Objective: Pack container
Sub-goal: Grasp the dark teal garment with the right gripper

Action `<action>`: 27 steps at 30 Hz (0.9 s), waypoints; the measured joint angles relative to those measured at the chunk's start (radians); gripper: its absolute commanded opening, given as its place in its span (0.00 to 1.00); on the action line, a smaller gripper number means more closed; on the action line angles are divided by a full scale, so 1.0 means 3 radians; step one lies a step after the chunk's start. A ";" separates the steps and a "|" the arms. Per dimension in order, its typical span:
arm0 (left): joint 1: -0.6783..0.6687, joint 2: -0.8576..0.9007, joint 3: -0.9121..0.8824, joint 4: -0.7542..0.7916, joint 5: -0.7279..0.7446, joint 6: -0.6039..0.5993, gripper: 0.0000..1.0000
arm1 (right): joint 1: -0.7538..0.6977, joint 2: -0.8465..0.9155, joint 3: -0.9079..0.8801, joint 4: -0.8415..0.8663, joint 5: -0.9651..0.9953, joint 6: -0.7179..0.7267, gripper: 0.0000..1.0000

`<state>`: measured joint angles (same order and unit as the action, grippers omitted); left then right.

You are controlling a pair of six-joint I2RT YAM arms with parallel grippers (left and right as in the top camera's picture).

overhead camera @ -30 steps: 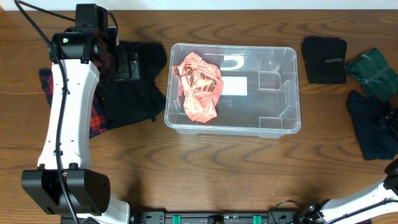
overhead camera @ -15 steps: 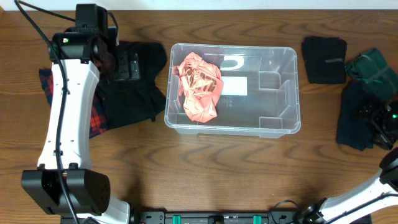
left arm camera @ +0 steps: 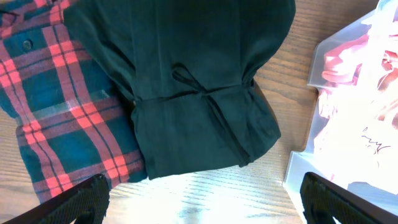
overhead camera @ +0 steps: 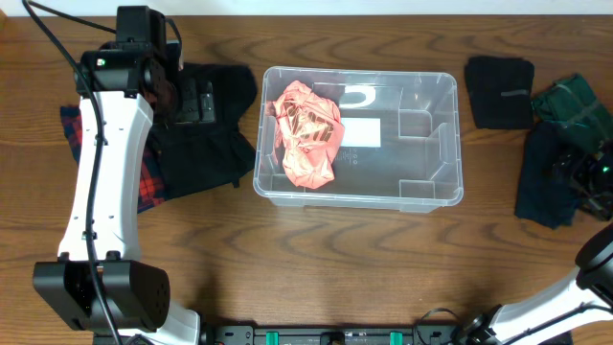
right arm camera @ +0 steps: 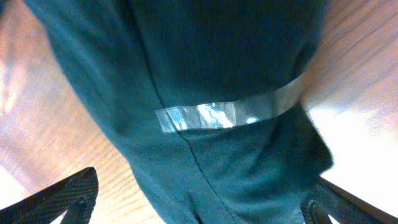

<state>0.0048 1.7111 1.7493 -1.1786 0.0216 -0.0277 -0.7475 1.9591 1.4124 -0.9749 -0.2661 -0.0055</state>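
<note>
While the left fingers (left arm camera: 81, 202) stood spread wide apart and empty, they hung above a folded dark green garment with a thin tie cord (left arm camera: 199, 93) lying on the brown wooden desk (left arm camera: 211, 199). A red-and-teal plaid flannel shirt (left arm camera: 56, 106) lay partly under that garment's left side. At the right edge of the left wrist view showed a corner of the large rectangular clear plastic container (left arm camera: 311, 168), close beside the dark garment but apart from it.

The right fingers (right arm camera: 68, 193) were likewise spread wide, poised over a dark teal folded cloth bound with a strip of clear tape (right arm camera: 230, 115). Whether they touched the cloth could not be told.

From overhead, the container (overhead camera: 450, 144) sat in the middle of the desk, between the two arms. A crumpled salmon-pink garment (overhead camera: 306, 134) filled its left end, beside the white label (overhead camera: 362, 132) on its base; the right end was bare. The white left arm (overhead camera: 101, 163) reached along the desk's left side. Well to the right of the container lay a folded black garment (overhead camera: 499, 91), a green bundle (overhead camera: 575, 107) and a dark navy cloth (overhead camera: 541, 182), with the right arm's head over the navy cloth.
</note>
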 measured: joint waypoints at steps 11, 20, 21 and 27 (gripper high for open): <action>0.0000 0.0000 0.0000 0.0000 0.0000 -0.0001 0.98 | 0.0000 -0.0067 -0.0023 0.0369 0.0219 -0.0118 0.99; 0.0000 0.0001 0.0000 0.0001 0.0000 -0.0006 0.98 | -0.0001 0.0207 -0.0038 0.0390 0.0251 -0.0154 0.97; 0.0000 0.0000 0.0000 0.0001 0.0000 -0.0006 0.98 | -0.0001 0.0262 -0.0046 0.0388 0.0254 -0.0156 0.95; 0.0000 0.0001 0.0000 0.0001 0.0001 -0.0006 0.98 | -0.0004 0.0340 -0.0023 0.0347 0.0229 -0.0203 0.65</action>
<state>0.0048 1.7115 1.7493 -1.1782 0.0219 -0.0296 -0.7486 2.0609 1.4055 -0.8707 -0.1974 -0.0666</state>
